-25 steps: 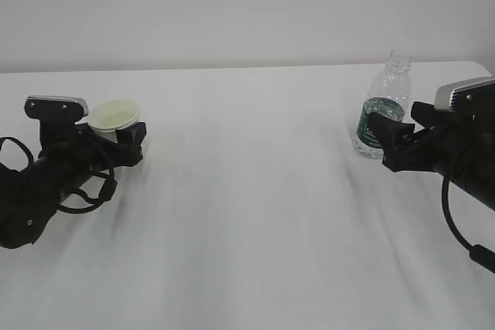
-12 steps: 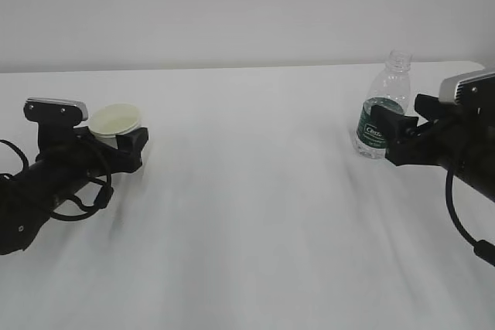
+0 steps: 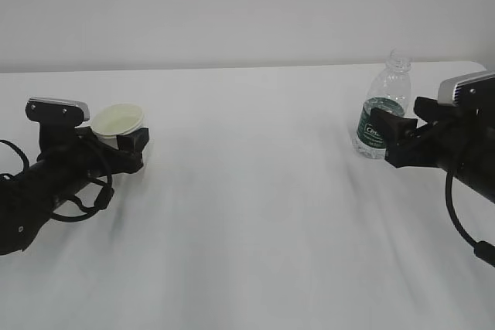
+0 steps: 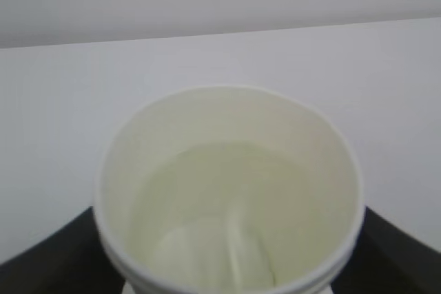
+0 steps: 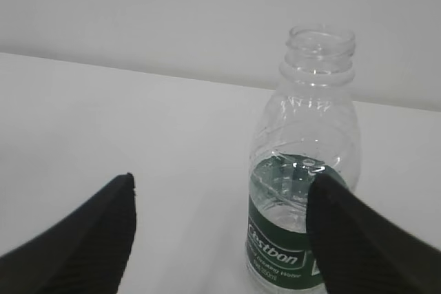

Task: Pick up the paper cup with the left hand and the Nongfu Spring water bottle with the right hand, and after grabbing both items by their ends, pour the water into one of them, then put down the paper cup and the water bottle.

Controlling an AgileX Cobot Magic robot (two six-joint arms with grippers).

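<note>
1. Looking across the bench [image 3: 247,214] in the exterior view, both arms are lying low at opposite ends. The left hand [image 3: 54,179] is reaching in with its claw [image 3: 116,144] spread around the lower part of the paper cup [image 3: 117,121]; the cup is sitting upright between the jaws. Far to the right of the cup, the water bottle [image 3: 379,117] is standing upright and capless, with the right hand [image 3: 456,152] beside it and its claw [image 3: 387,138] open, its jaws reaching the bottle's labelled lower part.

2. Judging progress: the pouring seems not to have begun; both containers appear to be resting on the bench. Whether either claw is actually pressing on its item, I cannot tell. Lifting, pouring and setting down are all remaining.

3. Peering down from the left wrist view, the paper cup [image 4: 231,191] is filling the frame between two dark jaws. Its cream inside is looking glossy; water cannot be confirmed.

4. Checking the right wrist view, the bottle [image 5: 303,191] is standing nearer the right jaw, jaws wide apart. The water [image 5: 286,177] is sitting low, around the label's top.
</note>
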